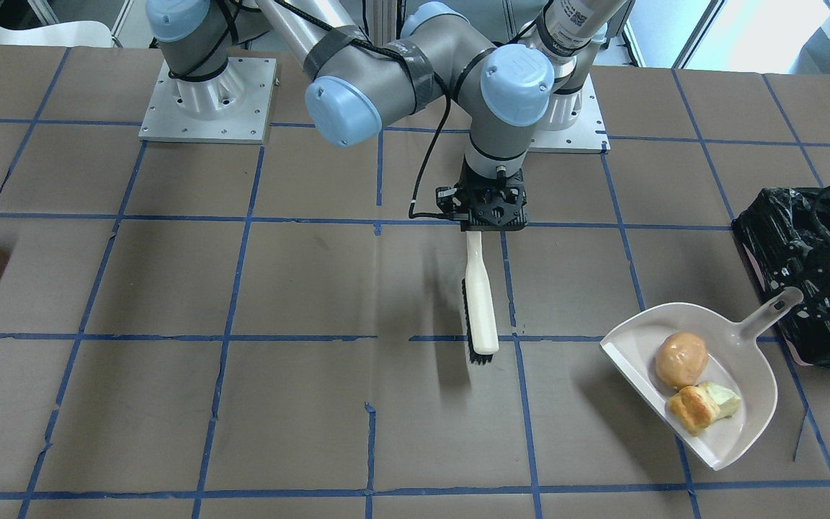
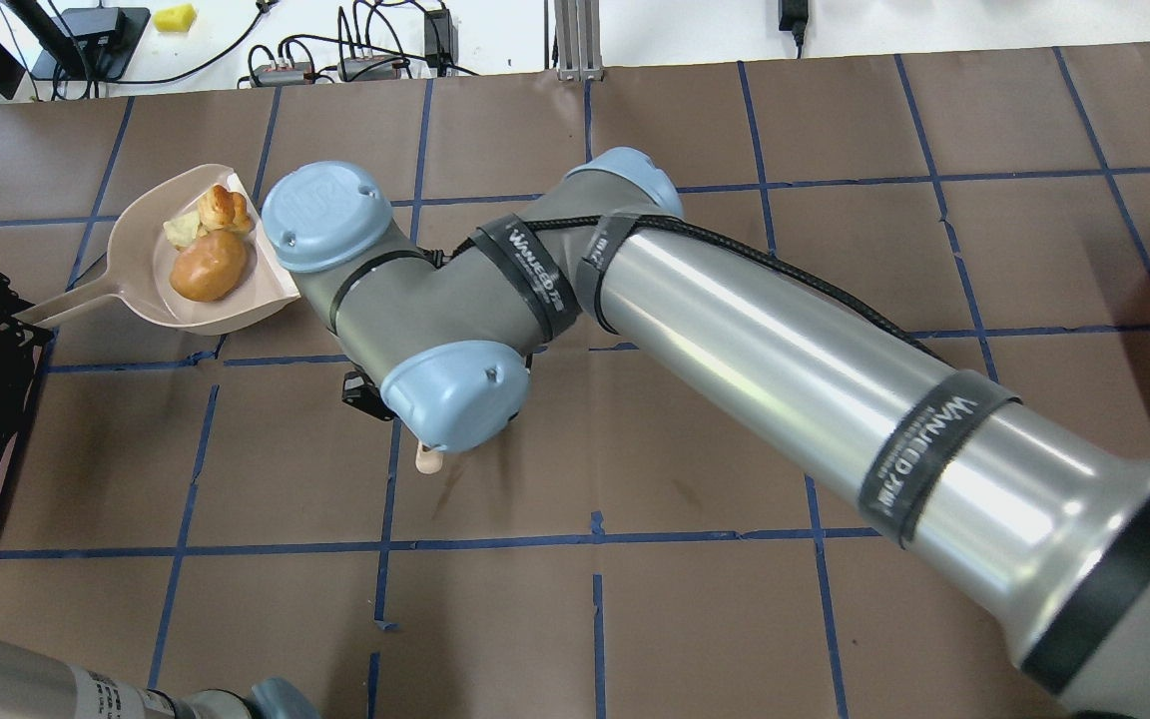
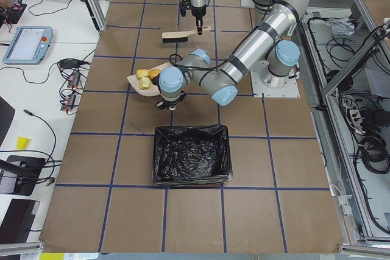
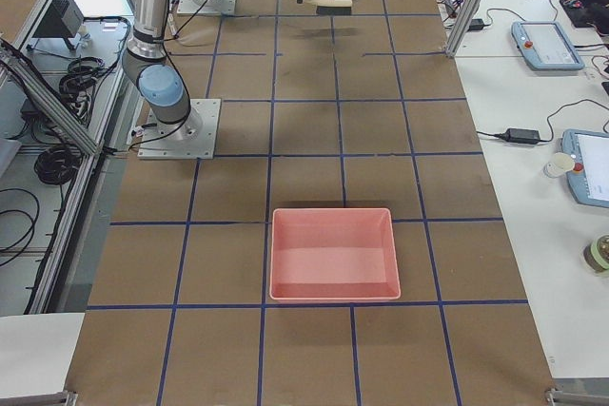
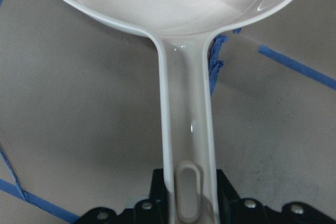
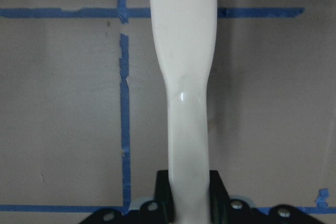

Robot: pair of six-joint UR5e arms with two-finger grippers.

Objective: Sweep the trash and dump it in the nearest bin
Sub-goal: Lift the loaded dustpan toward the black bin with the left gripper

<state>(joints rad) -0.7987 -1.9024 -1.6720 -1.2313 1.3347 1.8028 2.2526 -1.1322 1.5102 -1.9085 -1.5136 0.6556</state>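
A pale dustpan [image 1: 717,339] holds all three pieces of trash: the tan-orange ball [image 1: 681,359], the golden-brown bread chunk [image 1: 692,409] and the pale yellow-green piece [image 1: 723,400]. My left gripper [image 5: 187,198] is shut on the end of the dustpan's handle [image 5: 186,108], next to the black-bag-lined bin [image 1: 818,288]. My right gripper [image 1: 491,215] is shut on the handle of a cream brush [image 1: 480,295] with black bristles. It holds the brush a little above the table's middle, well apart from the dustpan. The right wrist view shows the brush handle [image 6: 186,77] between the jaws.
The black-lined bin [image 3: 192,162] stands at the table's end on my left. A bare pink bin [image 4: 333,254] stands at the far end on my right. My right arm [image 2: 735,340] stretches across the table's middle. Cables and monitors lie beyond the table's far edge.
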